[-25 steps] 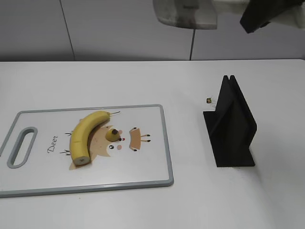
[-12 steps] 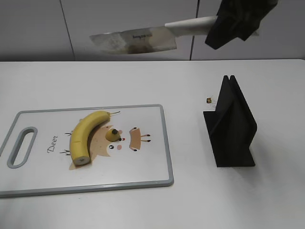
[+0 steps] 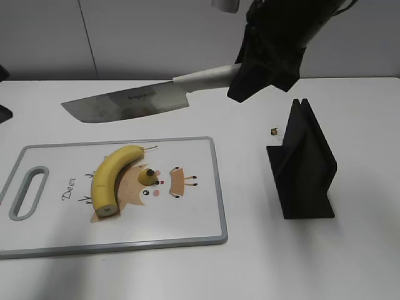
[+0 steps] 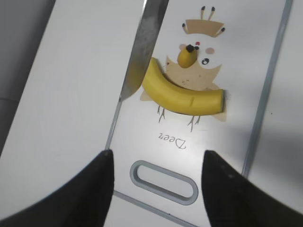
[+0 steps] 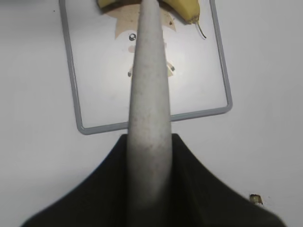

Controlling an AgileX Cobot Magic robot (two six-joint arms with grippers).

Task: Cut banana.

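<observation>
The yellow banana [image 3: 112, 176] lies on the cutting board [image 3: 194, 215], stem to the back, flat cut face to the front. It also shows in the left wrist view [image 4: 182, 97] and partly in the right wrist view [image 5: 185, 8]. My right gripper [image 3: 240, 74] is shut on the pale handle of a knife [image 3: 128, 104], whose blade hangs in the air behind and above the banana; the blade shows in the left wrist view [image 4: 142, 52]. My left gripper [image 4: 156, 165] is open and empty above the board's handle hole [image 4: 164, 179]. It is barely in the exterior view.
A tiny yellow stub with a dark tip [image 3: 149, 175] lies on the board beside the banana. A black knife stand [image 3: 303, 164] is on the table at the right, with a small scrap [image 3: 274, 131] behind it.
My right arm has come down and to the left with the knife. The blade has dropped from high at the back to just above the board's far edge.
</observation>
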